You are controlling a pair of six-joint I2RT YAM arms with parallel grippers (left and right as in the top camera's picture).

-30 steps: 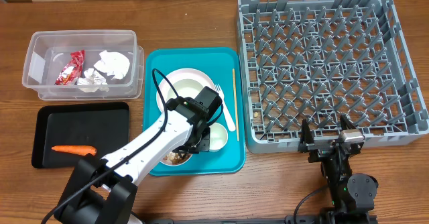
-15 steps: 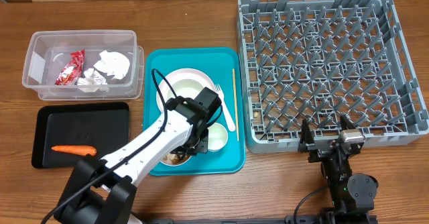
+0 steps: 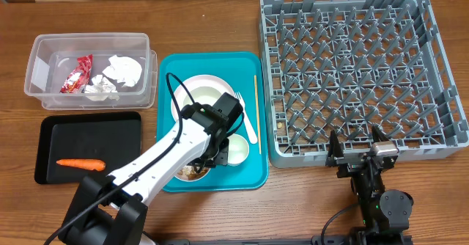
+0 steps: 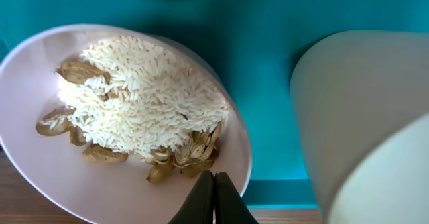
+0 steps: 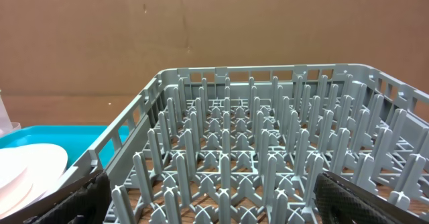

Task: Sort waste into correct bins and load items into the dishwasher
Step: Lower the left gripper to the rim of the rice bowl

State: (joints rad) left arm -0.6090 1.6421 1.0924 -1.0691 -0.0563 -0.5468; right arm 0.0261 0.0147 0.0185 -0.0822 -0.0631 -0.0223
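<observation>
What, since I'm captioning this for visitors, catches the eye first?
The grey dish rack dominates the overhead view's right side. On the teal tray beside it, the left arm's shut hand sits at the rim of a white bowl holding rice and nut scraps. An orange carrot lies on the black tray.

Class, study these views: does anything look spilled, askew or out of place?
A small tan scrap lies in the dish rack, at its left edge. The rice and other scraps lie inside their bowl, the carrot lies in the black tray, and the red wrapper and napkins lie in the clear tub.
</observation>
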